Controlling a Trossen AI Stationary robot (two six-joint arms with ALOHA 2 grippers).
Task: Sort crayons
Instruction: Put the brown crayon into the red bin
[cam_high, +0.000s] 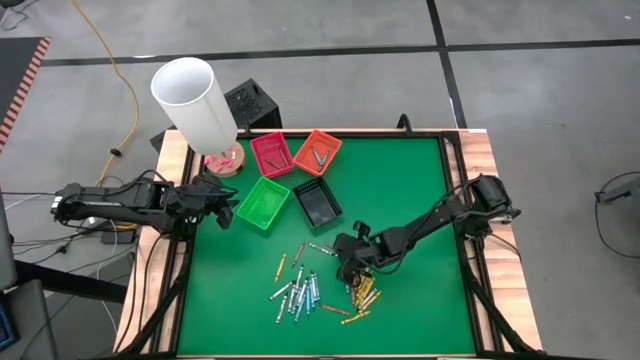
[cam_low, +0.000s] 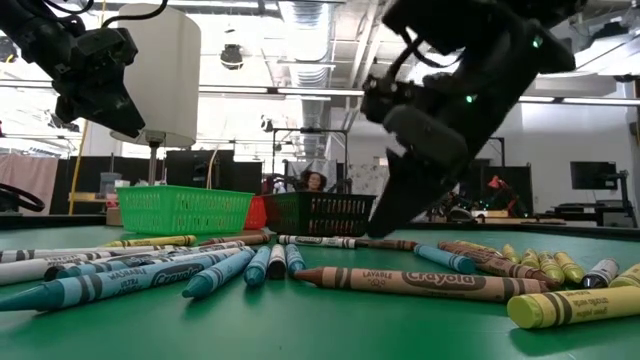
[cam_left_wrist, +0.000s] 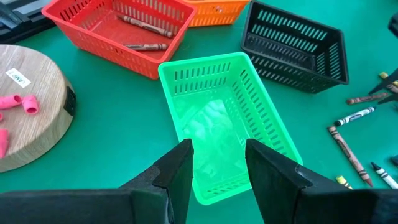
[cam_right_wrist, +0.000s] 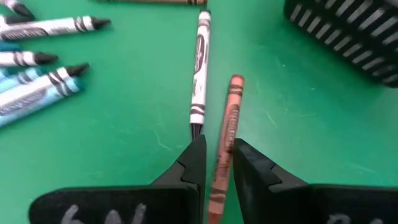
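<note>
Many crayons lie loose on the green mat: blue and grey ones at the near middle, yellow ones to their right. My right gripper is low over the mat and open. Its fingers stand on either side of the near end of a brown crayon, which lies flat beside a white crayon. My left gripper hovers open and empty just left of the green tray. Brown crayons lie in the red tray. My right gripper slants down from the table's right, its fingers along the brown crayon's length, one on each side of its near end. The crayon lies flat on the mat. Whether a finger touches it, I cannot tell.
Red, orange, green and black trays stand in a block at the far middle. A tall white cylinder and a wooden disc with pink pieces stand at the far left corner.
</note>
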